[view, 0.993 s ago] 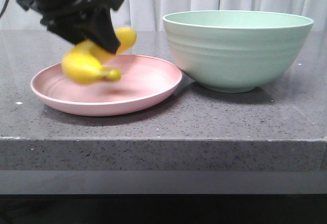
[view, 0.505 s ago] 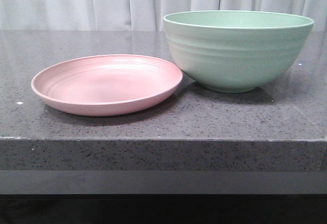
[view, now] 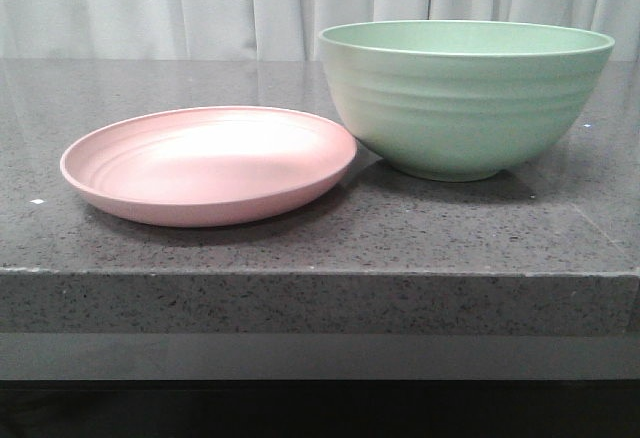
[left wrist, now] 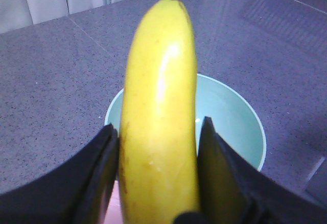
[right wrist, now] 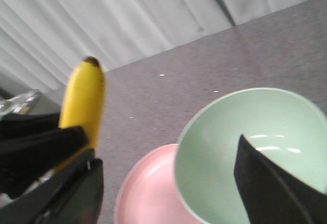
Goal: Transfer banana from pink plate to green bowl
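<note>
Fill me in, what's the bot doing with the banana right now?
The left gripper holds the banana clamped between its fingers, raised off the table and above the green bowl. The pink plate is bare. The right gripper is open and holds nothing. The banana is not yet in the bowl.

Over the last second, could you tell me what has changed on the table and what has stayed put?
The left gripper has lifted the banana off the pink plate and out of the front view; it now holds the banana clamped above the green bowl. The plate is bare. Plate and bowl have not moved.
</note>
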`<state>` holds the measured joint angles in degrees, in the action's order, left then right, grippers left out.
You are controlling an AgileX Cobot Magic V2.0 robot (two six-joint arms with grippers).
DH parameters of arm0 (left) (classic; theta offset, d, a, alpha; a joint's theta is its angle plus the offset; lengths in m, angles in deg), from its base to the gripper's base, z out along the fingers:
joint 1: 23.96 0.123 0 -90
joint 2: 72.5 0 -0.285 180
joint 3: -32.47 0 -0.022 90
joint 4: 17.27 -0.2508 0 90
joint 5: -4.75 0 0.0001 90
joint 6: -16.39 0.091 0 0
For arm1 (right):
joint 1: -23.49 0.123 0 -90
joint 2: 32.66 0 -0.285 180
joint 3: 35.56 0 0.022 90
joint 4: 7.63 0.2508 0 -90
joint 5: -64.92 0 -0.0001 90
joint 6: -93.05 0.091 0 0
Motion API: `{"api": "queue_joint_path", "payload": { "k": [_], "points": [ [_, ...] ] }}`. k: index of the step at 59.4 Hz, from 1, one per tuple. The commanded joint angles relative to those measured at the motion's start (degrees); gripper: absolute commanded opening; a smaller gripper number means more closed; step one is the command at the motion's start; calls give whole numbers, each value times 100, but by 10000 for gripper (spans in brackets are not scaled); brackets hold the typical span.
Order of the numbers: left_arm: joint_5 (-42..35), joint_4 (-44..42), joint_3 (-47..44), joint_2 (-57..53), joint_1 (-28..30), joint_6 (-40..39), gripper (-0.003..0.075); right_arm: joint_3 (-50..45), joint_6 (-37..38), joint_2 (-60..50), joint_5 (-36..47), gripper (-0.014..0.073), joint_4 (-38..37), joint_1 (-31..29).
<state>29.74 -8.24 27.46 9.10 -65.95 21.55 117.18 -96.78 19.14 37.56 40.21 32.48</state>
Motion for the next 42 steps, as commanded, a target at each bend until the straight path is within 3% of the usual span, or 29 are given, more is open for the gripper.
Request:
{"api": "queue_joint_path", "payload": {
  "k": [1, 17, 42],
  "points": [
    [-492, 84, 197, -123, -50, -19, 187, 547, -313, 444, 372, 552, 924, 263],
    [-492, 84, 197, -124, -50, -19, 187, 1460, -1152, 1796, 307, 552, 2401, 707],
    [-492, 84, 197, -124, -50, -19, 187, 2306, -1503, 3199, -68, 552, 2907, 1143]
  ]
}}
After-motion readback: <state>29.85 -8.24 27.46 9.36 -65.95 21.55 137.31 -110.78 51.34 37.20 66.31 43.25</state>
